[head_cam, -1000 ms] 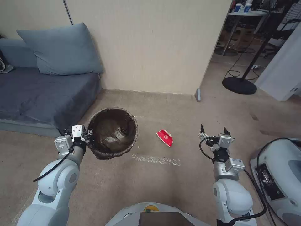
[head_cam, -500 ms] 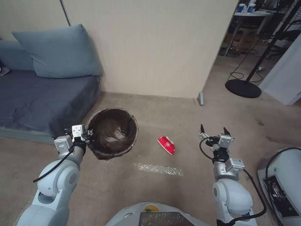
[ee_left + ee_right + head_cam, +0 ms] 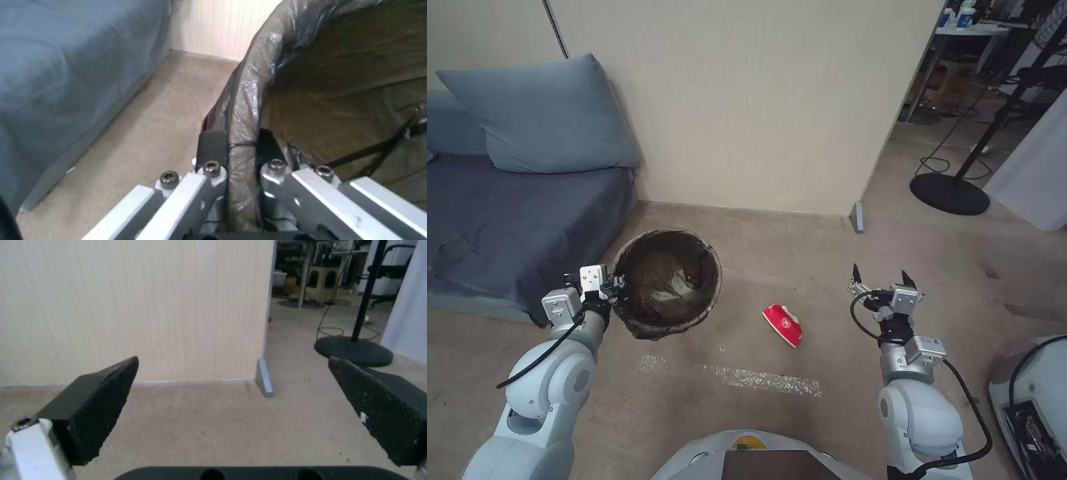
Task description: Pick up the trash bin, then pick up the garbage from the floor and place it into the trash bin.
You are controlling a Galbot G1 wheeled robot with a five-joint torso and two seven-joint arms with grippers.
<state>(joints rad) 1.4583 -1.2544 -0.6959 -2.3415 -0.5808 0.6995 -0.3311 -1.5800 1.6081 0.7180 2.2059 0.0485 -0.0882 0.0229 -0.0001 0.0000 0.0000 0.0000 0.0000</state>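
Bin pickup looks done: left gripper (image 3: pixel 616 285) at 9 o'clock, clamped on the near-left rim of the trash bin (image 3: pixel 667 280). In the left wrist view one finger (image 3: pixel 212 146) sits outside the rim and the other inside, with the dark bag liner pinched between them. The bin looks to be carried off the carpet, mouth up and tilted a little.

Right gripper (image 3: pixel 880 277) at 3 o'clock, claw wide and empty, hovering above the carpet. Its pads (image 3: pixel 102 396) frame bare floor and the wall corner.

Step in hand, as I read it: line up on the first piece of garbage. The red-and-white carton (image 3: pixel 782 324) lies on the carpet at 12 o'clock, between the bin and the right gripper, apart from both.

Next move calls for the right gripper to swing in toward 12 and drop to floor level, fingers straddling the crumpled carton.

Bin contents: just the crinkled liner, no litter that I can make out.

Farther off at 10 o'clock, a sofa (image 3: pixel 500 220).
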